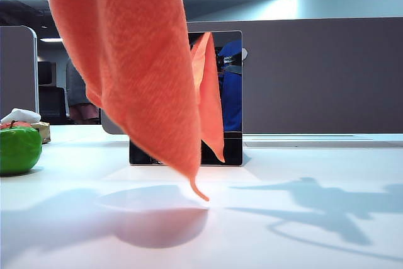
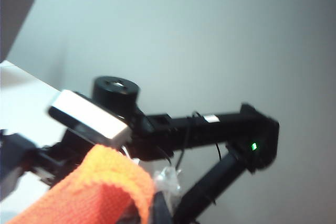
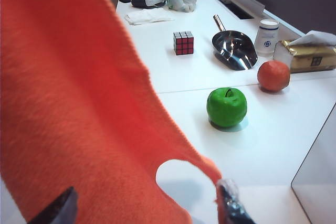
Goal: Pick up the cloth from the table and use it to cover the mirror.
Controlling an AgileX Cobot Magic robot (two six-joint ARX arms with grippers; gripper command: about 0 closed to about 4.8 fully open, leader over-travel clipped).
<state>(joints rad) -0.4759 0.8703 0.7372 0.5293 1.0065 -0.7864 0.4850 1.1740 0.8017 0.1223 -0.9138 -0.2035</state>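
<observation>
Cloth [image 1: 132, 74] is hung clear of the table [image 1: 302, 218], in front of the mirror [image 1: 230, 92], clamped in the closed left gripper [image 2: 105, 182]. Right gripper [image 3: 147, 208] is spread wide around the hem, nothing gripped. Hem should be pinched, cloth spread, then raised above the frame.

The left gripper [image 2: 113, 203] sits low in the left wrist view, closed on a bunched fold of the orange cloth [image 2: 100, 187], which hides its fingertips. The same view looks across at the other arm [image 2: 210, 129], black, stretched level with a bent elbow link below it and a green light lit near the joint. The right gripper [image 3: 147, 211] has its jaws spread wide; only two dark fingertips [image 3: 233, 208] show, with the cloth hanging across the gap. Dark parts of an arm show at the top edge of the exterior view.
</observation>
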